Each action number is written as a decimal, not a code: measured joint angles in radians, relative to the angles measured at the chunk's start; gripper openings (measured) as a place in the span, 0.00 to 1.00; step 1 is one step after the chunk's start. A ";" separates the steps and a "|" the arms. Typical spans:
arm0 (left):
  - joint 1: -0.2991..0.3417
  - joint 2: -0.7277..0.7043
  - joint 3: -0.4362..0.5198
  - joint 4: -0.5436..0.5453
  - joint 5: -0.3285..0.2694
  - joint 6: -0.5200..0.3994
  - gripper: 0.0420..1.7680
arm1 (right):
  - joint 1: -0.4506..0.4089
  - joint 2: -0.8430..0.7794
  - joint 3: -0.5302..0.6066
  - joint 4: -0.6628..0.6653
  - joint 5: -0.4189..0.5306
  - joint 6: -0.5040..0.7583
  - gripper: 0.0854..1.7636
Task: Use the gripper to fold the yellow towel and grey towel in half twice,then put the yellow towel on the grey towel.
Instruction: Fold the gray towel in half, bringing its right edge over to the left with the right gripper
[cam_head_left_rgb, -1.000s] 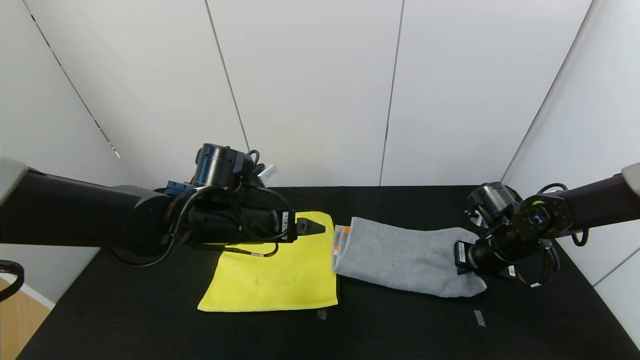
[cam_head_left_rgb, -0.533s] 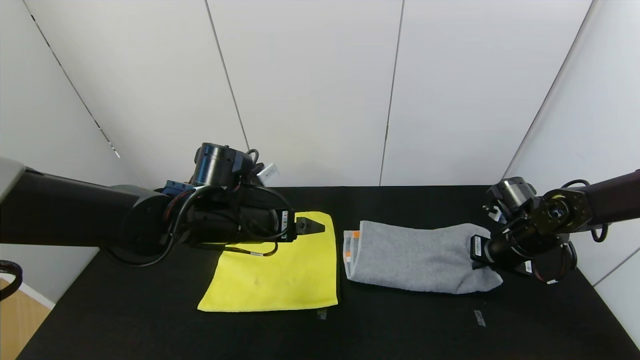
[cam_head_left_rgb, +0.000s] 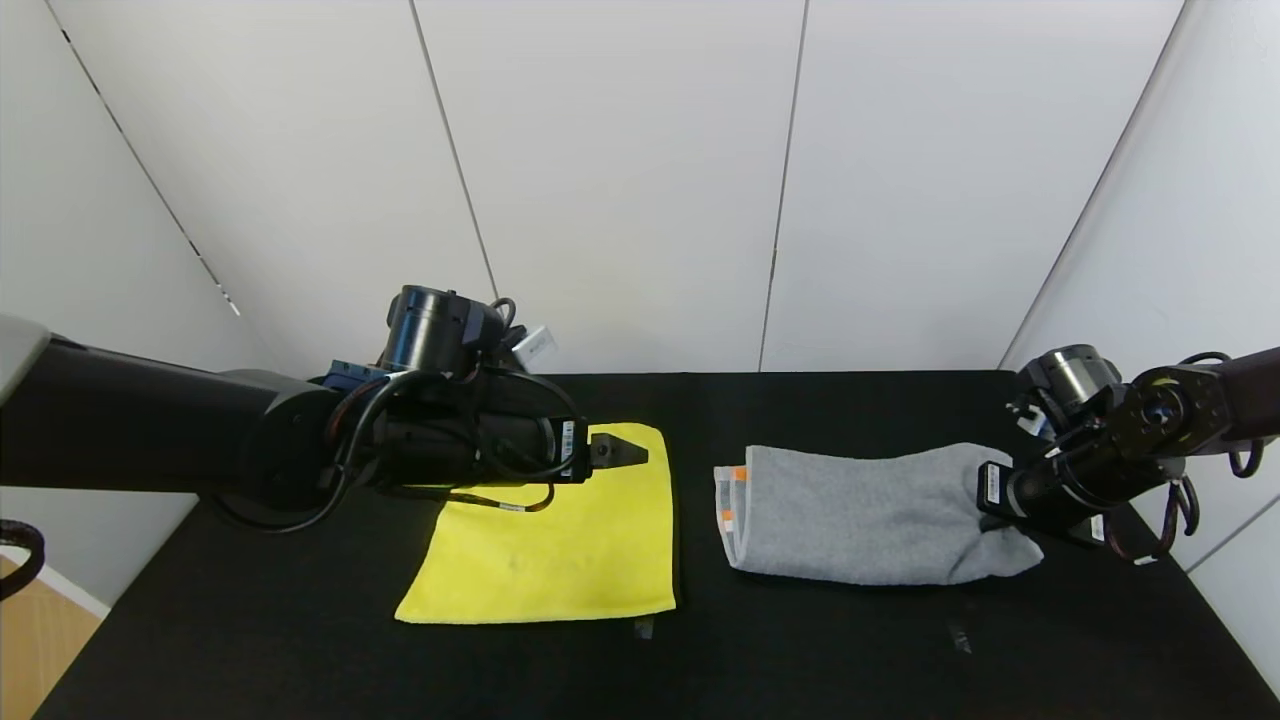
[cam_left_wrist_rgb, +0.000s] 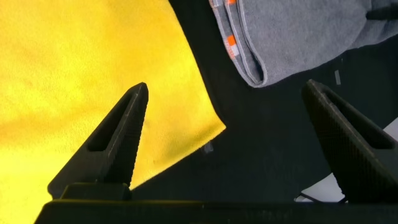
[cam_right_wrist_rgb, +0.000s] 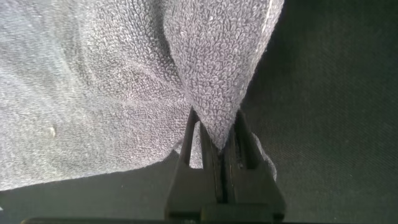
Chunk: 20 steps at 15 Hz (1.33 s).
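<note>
The yellow towel (cam_head_left_rgb: 560, 555) lies flat on the black table, left of centre; it also shows in the left wrist view (cam_left_wrist_rgb: 93, 81). My left gripper (cam_head_left_rgb: 625, 453) hovers open over its far right corner, fingers wide apart in the left wrist view (cam_left_wrist_rgb: 224, 118). The grey towel (cam_head_left_rgb: 850, 515) lies folded at the right, its orange-patched end (cam_head_left_rgb: 733, 497) toward the yellow towel. My right gripper (cam_head_left_rgb: 985, 500) is shut on the grey towel's right end; in the right wrist view the fingers (cam_right_wrist_rgb: 221, 137) pinch a bunched fold of grey terry (cam_right_wrist_rgb: 93, 93).
The black table (cam_head_left_rgb: 640, 670) has small grey tape marks near the front (cam_head_left_rgb: 958, 635). White wall panels close in behind and at the right. A bare gap of table separates the two towels.
My right gripper has dragged the grey towel to the right, widening the gap to the yellow towel. The left arm and the yellow towel have stayed still.
</note>
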 joint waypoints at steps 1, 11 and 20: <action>0.000 0.000 0.000 0.000 0.000 0.000 0.97 | 0.003 -0.003 -0.004 0.003 0.000 0.000 0.03; 0.000 0.000 0.000 0.000 0.000 0.002 0.97 | 0.089 -0.025 -0.032 0.007 0.000 0.000 0.03; 0.001 -0.004 0.000 0.000 0.001 0.005 0.97 | 0.319 -0.037 -0.141 0.077 -0.003 0.005 0.03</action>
